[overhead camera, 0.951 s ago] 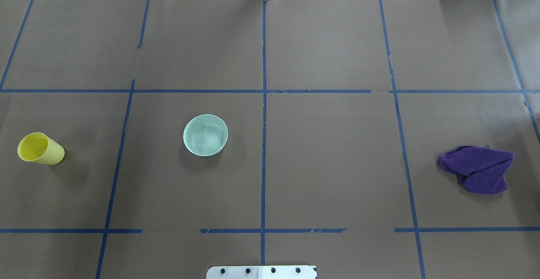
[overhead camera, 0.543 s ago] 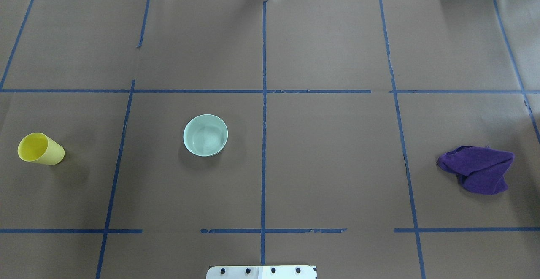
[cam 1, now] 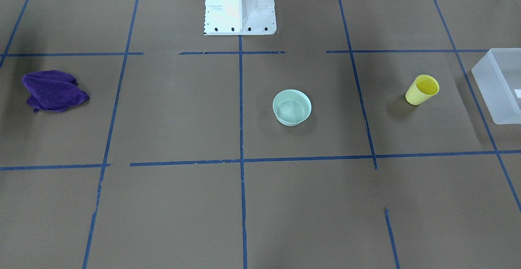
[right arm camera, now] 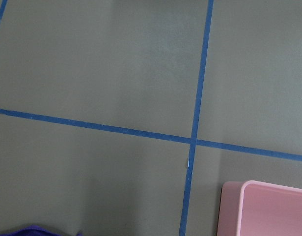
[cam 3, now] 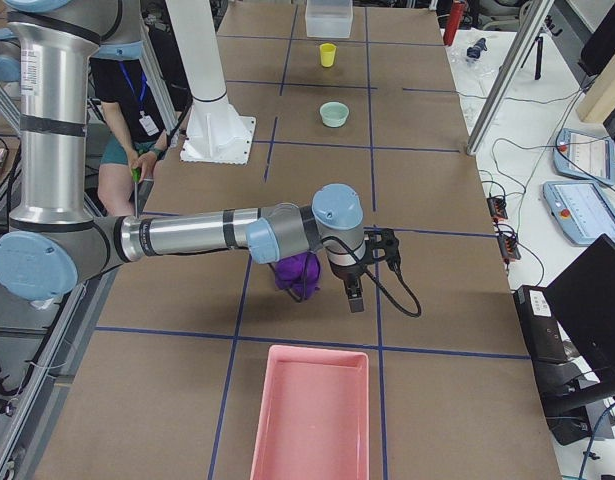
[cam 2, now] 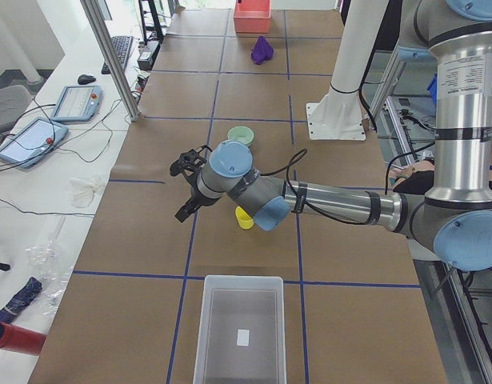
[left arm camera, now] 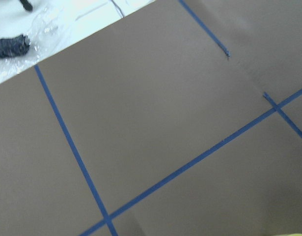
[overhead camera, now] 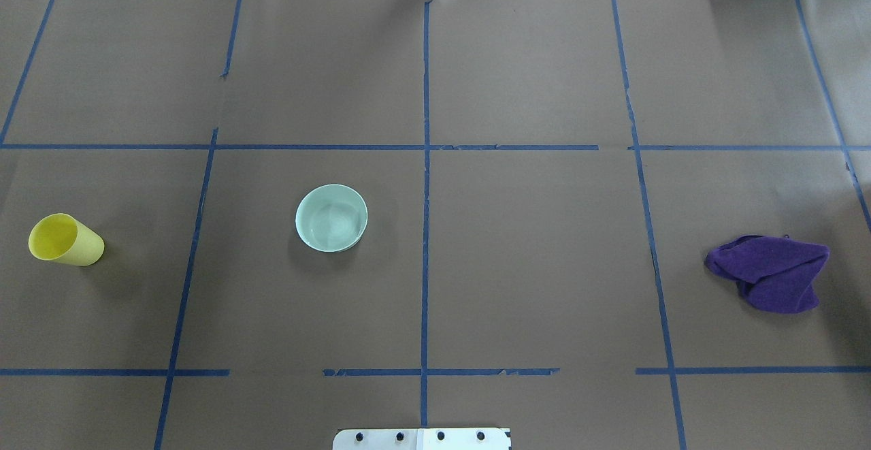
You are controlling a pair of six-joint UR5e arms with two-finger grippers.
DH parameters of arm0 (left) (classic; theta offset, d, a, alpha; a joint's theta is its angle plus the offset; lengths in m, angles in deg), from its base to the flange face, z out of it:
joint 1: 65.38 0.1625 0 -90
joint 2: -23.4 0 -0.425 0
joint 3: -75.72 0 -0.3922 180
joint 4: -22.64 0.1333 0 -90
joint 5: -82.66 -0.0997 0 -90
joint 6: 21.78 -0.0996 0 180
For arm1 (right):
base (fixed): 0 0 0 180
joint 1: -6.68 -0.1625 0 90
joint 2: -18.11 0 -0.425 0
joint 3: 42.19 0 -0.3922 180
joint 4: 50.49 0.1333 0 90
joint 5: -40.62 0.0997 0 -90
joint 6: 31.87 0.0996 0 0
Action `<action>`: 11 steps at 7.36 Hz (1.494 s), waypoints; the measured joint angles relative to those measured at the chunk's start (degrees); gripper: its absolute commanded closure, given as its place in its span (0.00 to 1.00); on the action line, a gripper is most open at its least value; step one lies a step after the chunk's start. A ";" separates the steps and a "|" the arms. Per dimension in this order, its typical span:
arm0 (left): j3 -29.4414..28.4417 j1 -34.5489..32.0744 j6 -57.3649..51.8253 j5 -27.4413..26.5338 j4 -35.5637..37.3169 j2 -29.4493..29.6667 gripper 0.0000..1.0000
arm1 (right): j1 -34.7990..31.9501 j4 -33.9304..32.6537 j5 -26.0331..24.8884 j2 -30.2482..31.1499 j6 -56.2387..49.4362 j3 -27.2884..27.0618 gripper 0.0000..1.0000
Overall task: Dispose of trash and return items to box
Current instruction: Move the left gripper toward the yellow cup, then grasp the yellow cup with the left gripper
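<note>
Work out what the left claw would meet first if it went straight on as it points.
Most likely the bare table paper: the left claw points beyond the yellow cup, and paper fills the middle of its wrist view. Depth is unclear.

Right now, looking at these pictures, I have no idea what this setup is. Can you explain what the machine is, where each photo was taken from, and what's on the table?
It is a robot with two metal arms at a table covered in brown paper and blue tape. Two pictures look down on the table, one from behind the robot and one facing it. Two look along it from either end, and two come from cameras on the wrists. The end views show the left arm stretched out by a yellow cup and the right arm by a purple cloth. A mint bowl stands between them. A frosted bin sits at one end and a pink tray at the other. I see nothing in the jaws, but cannot tell if they are open.
</note>
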 measured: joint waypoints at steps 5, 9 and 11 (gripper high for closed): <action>-1.78 20.57 28.81 -16.36 -16.87 -7.05 0.25 | 2.29 7.91 0.94 -0.36 0.34 1.56 0.00; -2.21 33.81 47.29 -26.16 -23.48 -12.08 0.47 | 3.59 10.95 0.94 0.32 0.14 1.65 0.00; -2.41 36.02 47.93 -27.02 -23.69 -12.86 1.00 | 3.63 11.00 0.93 0.42 0.06 1.71 0.00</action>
